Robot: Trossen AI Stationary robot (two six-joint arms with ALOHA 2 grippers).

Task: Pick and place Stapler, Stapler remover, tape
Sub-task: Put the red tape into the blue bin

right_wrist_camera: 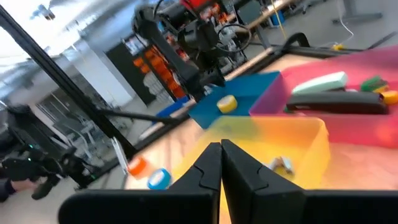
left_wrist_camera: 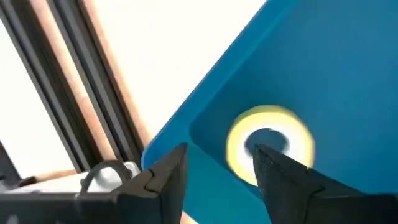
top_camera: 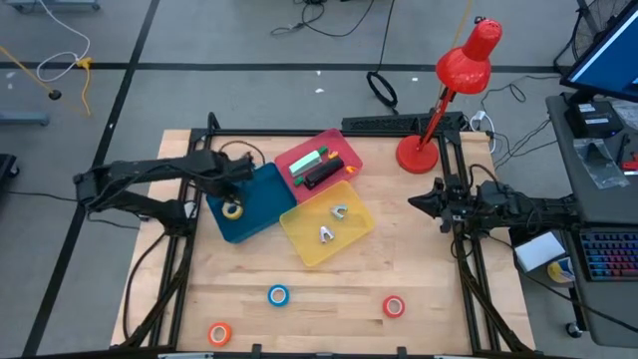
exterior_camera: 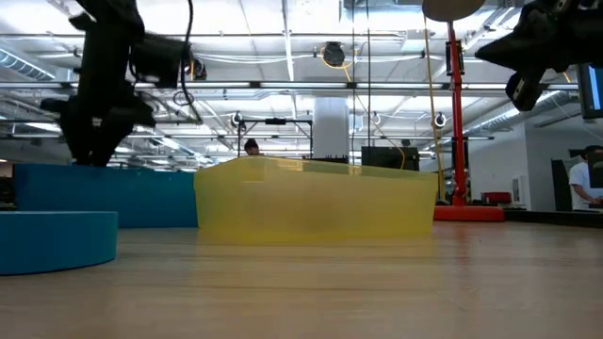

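While right gripper (top_camera: pixel 419 203) moves, left gripper (top_camera: pixel 242 172) hovers over yellow tape (top_camera: pixel 232 209).

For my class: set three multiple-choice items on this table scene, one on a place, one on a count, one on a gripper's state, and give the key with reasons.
1. Where does the yellow tape roll lie?
A. in the blue bin
B. in the yellow bin
C. on the bare table

2. How many tape rolls lie on the table outside the bins?
A. one
B. three
C. five

3. How is the right gripper?
A. open
B. shut on a stapler
C. shut, holding nothing

Key: 1 A, the roll rests on the blue floor below the open left gripper. 2 B, blue, red and orange rolls. 3 C, its fingers meet with nothing between them.
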